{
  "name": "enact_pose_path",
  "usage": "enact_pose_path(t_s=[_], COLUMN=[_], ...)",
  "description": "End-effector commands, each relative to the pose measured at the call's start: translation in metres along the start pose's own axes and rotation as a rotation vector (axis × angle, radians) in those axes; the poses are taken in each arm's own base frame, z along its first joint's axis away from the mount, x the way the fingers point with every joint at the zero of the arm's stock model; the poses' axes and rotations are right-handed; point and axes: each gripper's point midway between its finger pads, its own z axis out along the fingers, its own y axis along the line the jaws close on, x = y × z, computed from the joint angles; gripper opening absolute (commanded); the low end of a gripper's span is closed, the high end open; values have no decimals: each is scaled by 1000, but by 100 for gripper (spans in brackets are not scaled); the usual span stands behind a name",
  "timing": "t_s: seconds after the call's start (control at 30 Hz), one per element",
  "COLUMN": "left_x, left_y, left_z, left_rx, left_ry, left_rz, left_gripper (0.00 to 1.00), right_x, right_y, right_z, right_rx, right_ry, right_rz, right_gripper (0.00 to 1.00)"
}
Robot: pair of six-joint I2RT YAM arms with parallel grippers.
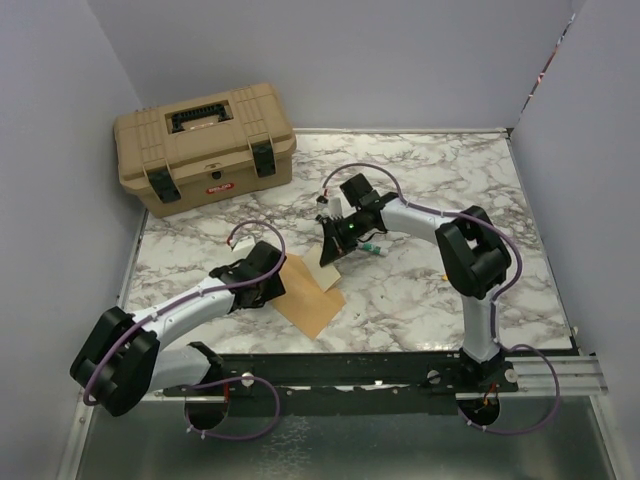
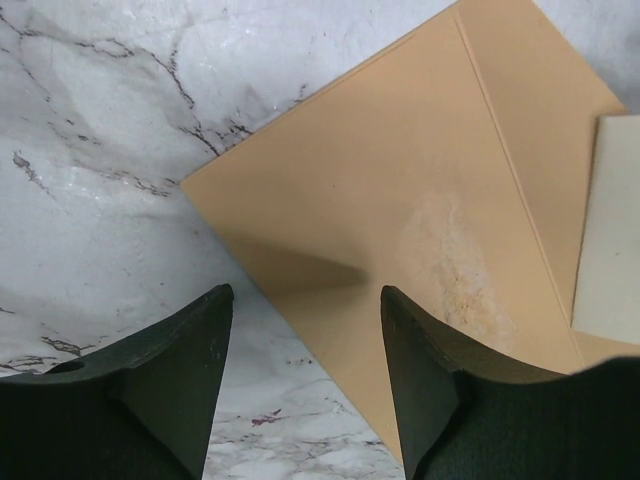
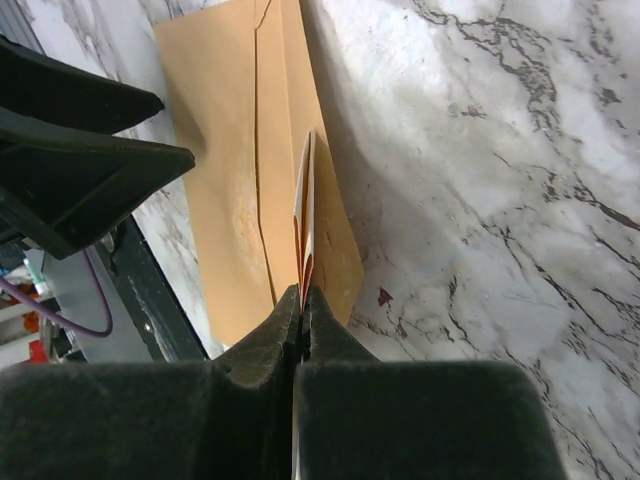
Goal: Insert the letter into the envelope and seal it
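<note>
1. The letter is held edge-on above the envelope by the fully closed right gripper.
2. The left gripper is set half-open over the envelope's corner, empty.
3. Insertion is judged in hand; the letter must be aligned with the envelope's opening.

The letter stands over the envelope (on the table); the toolbox sits behind, left.

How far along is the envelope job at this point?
Done: the letter is off the table, pinched edge-on in the shut right gripper above the envelope. In hand: the left gripper hangs open at the envelope's edge, one finger over the paper and one over the marble, gripping nothing. Left: the letter is not yet inside the envelope, and sealing has not begun.
</note>
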Motion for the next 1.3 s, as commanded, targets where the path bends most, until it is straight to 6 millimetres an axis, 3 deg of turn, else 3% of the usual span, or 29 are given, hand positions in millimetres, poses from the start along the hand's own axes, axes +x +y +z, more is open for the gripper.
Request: enact_pose_path(t_s=[0.0,0.23,0.4,1.27], left_x=[21,24,30,27], left_y=[13,8,6,-4], left_z=[9,14,16,12], left_rx=[-41,-21,-4,109], left_ry=[91,122,154,141], left_rz=[9,-8,-39,-162], left_gripper=[63,63,63,67], right_x=[3,11,17,22], right_y=[-12,-31,-32,21], right_z=[11,24,29,63], right_rx=[58,188,221,151], right_ry=[13,61,55,45], right_rz=[-11,80,172,124], right_gripper=[0,0,0,0])
